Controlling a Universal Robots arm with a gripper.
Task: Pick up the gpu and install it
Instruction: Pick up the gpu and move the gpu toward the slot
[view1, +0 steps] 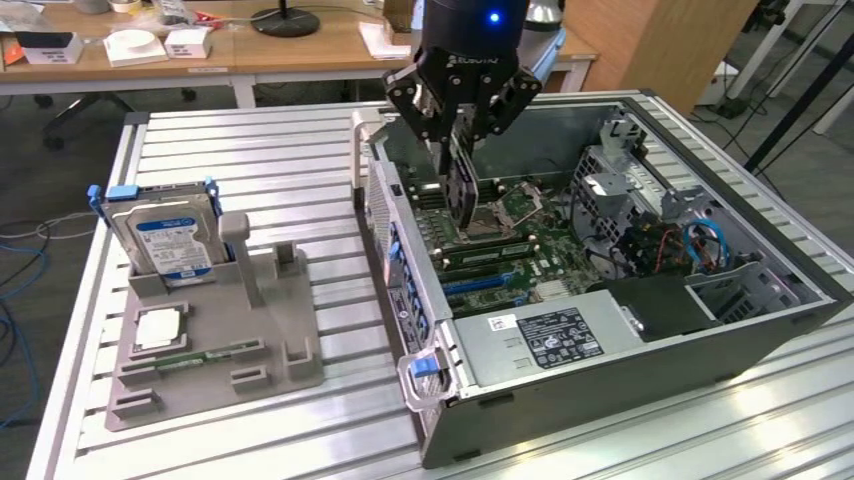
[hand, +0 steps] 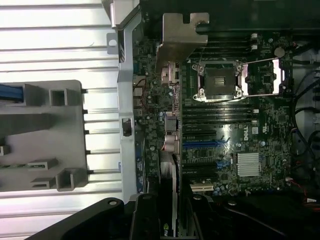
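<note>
My gripper (view1: 462, 112) hangs over the open computer case (view1: 627, 350), shut on the gpu (view1: 463, 195). The card hangs on edge, its lower end still well above the motherboard (view1: 527, 262) near the case's wall on the exterior view's left. In the wrist view the gpu (hand: 169, 170) runs edge-on out from my gripper (hand: 170, 222). Its silver end bracket (hand: 180, 40) is at the far end, by the case's rear wall. The card lies along the strip of board between the case wall and the blue slots (hand: 205, 145).
A grey holder (view1: 267, 320) on the slatted table (view1: 267, 150) carries an upright hard drive (view1: 167, 240) and a small memory stick (view1: 207, 355). Inside the case are the CPU socket (hand: 220, 80), a power supply (view1: 547, 335) and blue cables (view1: 701, 245). Desks stand behind.
</note>
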